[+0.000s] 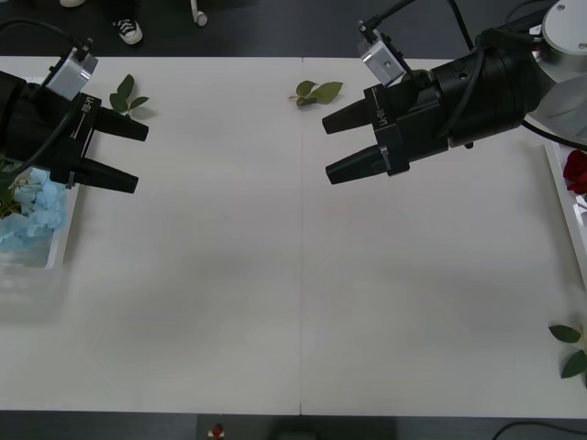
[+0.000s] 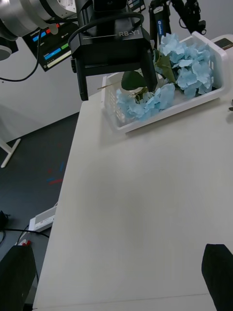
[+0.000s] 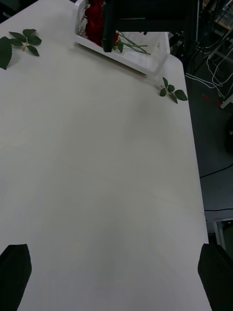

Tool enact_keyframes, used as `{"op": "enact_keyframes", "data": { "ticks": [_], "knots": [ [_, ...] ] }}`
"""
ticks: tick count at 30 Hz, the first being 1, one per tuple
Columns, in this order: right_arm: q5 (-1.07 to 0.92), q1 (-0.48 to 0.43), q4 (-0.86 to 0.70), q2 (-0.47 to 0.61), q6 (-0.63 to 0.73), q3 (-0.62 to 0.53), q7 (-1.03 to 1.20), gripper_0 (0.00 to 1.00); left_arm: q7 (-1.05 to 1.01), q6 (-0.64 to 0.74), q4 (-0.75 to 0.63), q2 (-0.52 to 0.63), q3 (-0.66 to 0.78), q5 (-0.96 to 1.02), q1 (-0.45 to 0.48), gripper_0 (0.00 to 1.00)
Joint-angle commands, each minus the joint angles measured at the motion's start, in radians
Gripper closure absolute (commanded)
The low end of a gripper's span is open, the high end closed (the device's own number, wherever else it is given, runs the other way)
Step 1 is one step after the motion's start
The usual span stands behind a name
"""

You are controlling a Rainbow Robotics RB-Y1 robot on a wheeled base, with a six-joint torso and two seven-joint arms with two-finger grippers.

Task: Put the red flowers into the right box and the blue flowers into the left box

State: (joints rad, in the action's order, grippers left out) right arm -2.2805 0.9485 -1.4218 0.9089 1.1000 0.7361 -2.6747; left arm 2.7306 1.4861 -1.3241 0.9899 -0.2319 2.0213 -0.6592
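The right gripper, black fingers spread apart and empty, is held above the white table toward its far right part; the left gripper, likewise spread and empty, is held over the table's left edge. On the table's left edge is seated the left box, in which the blue flowers are laid. On the table's right edge is seated the right box, in which the red flowers are laid, and loose leaf sprigs are scattered on the table's far and right margins.
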Motion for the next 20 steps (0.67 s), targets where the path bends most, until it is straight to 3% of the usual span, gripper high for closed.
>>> {"op": "enact_keyframes", "data": {
  "ticks": [1,8,20],
  "knots": [
    [0.001,0.047,-0.011,0.008,-0.002,0.0,-0.031,0.03,-0.025,-0.004,-0.018,0.044,0.029,0.002,-0.017,0.0],
    [0.001,0.047,-0.011,0.008,-0.002,0.0,-0.031,0.15,-0.025,-0.004,-0.018,0.044,0.029,0.002,-0.017,0.0],
    [0.001,0.047,-0.011,0.008,-0.002,0.0,-0.031,0.15,-0.025,-0.004,-0.018,0.044,0.029,0.002,-0.017,0.0]
  ]
}}
